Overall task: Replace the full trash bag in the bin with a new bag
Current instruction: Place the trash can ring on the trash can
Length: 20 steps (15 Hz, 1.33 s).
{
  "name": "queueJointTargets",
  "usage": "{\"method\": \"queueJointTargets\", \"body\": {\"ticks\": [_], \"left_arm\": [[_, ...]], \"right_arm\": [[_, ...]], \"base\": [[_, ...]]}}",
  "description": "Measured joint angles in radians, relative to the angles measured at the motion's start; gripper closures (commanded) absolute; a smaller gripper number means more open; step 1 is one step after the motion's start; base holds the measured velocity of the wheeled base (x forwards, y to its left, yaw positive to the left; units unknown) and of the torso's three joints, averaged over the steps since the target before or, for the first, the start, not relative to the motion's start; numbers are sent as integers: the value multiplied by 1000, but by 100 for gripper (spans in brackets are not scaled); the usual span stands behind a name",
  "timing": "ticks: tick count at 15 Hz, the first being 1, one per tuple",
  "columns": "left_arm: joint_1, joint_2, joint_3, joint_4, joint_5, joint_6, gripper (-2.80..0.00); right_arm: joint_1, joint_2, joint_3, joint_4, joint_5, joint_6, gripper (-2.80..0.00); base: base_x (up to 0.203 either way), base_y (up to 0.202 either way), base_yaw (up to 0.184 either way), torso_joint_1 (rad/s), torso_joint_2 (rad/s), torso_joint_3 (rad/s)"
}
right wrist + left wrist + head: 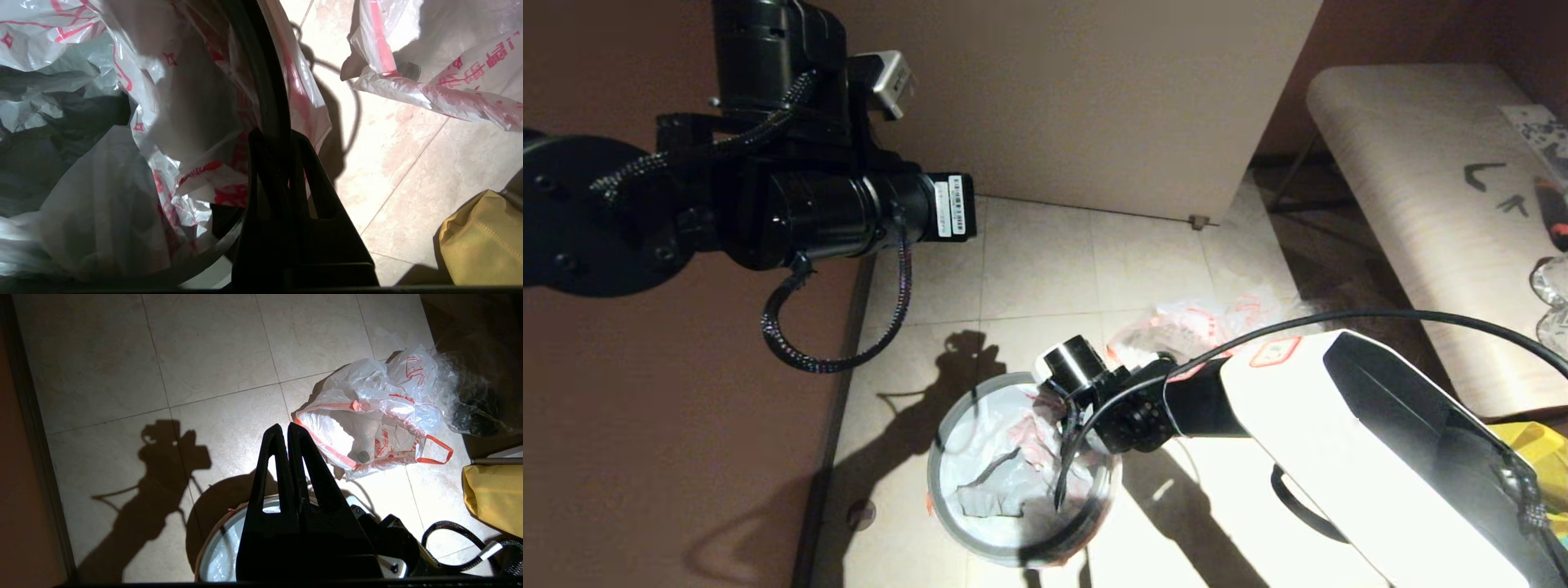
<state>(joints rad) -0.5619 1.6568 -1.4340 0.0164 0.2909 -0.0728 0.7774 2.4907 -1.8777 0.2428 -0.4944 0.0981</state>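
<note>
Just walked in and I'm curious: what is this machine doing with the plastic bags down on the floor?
It is changing a bin liner. The full bag, with bottles showing through, already lies on the floor tiles beside the bin. A limp new bag now sits inside the bin, still crumpled. The right tool is closed at the bin's rim, seemingly pinching the bag's edge there. The left tool is shut and hangs above, holding nothing.

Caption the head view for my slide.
Right hand shut inside the bin, working the new bag; full trash bag on the floor behind.
</note>
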Motion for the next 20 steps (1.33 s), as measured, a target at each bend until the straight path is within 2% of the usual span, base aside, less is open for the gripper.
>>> {"method": "queueJointTargets", "body": {"ticks": [14,20], "left_arm": [[-1,3,0,0,0,2,0],[0,6,-2,0,0,2,0]], "right_arm": [[15,18,25,-6,-16,-2,0],[4,73,-54,-6,-14,-28,0]], "base": [[0,0,0,0,0,0],[0,0,0,0,0,0]]}}
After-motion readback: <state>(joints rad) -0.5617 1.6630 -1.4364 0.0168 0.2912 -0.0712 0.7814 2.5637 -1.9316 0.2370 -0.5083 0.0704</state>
